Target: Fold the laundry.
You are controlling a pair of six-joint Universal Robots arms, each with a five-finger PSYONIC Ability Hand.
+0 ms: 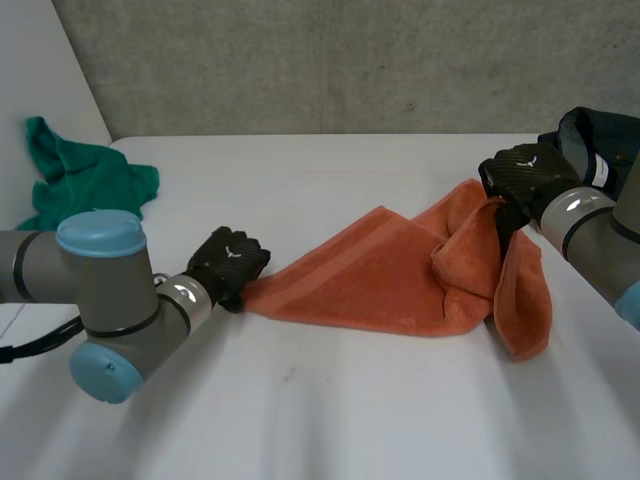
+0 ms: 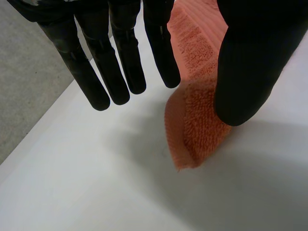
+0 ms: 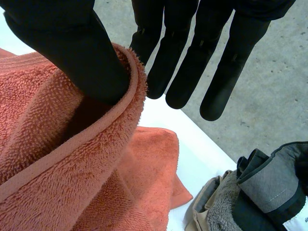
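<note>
Your left hand (image 1: 228, 262), nearest you, has straight fingers apart from the thumb at the left corner of the orange terry towel (image 1: 370, 280). Its long axis runs rightward over the white surface (image 1: 320, 410) to the right hand (image 1: 525, 172), fingers straight, hem draped over its thumb.

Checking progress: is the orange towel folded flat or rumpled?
Rumpled: the orange towel lies doubled by the left hand, but its other end bunches and hangs over the thumb of the right hand.

Dark jacket (image 1: 588, 130) runs off the picture's edge behind the right arm (image 1: 585, 222).
</note>
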